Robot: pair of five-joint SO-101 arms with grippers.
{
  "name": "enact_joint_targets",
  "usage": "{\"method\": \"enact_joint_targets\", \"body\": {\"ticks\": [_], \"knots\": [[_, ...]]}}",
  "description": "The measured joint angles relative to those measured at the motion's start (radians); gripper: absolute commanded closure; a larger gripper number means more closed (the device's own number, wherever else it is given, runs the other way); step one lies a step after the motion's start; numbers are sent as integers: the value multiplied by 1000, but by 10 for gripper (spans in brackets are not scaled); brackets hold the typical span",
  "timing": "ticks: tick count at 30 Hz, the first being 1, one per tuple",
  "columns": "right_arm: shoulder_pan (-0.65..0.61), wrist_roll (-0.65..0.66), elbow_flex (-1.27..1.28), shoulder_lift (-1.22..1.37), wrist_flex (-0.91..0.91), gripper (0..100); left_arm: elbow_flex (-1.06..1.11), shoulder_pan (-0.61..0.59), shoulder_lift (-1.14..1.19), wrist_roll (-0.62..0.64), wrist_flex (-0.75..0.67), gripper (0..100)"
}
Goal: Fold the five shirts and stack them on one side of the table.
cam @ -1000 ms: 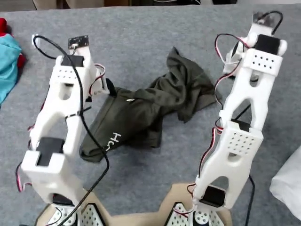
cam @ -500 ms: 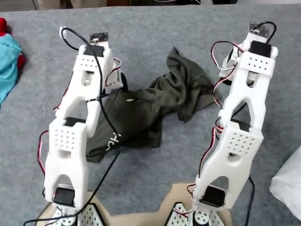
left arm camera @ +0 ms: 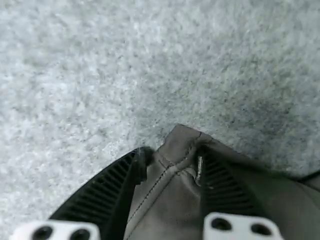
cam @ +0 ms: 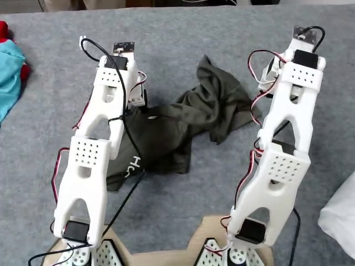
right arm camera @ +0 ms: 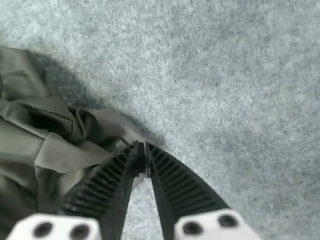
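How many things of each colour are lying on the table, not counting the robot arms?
Dark green: 1, the dark green shirt in the middle
Turquoise: 1, the turquoise cloth at the left edge
Red: 1, the red thing beside the turquoise cloth
White: 1, the white thing at the right edge
Total: 4

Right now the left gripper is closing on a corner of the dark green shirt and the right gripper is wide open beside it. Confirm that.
Not quite. The right gripper is shut, not wide open: the right wrist view shows its jaws together at the edge of the dark green shirt. The left gripper is closing on a corner.
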Motion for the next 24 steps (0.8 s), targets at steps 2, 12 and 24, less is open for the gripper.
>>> {"method": "enact_joint_targets", "body": {"ticks": [2,12,24], "knots": [[0,0,0,0,0,983,-20,0,12,0,11,865],[0,31,-32,0,196,981,-46,3,20,0,20,981],[-5,496,-5,0,264,981,-448,-20,-35,0,71,981]]}}
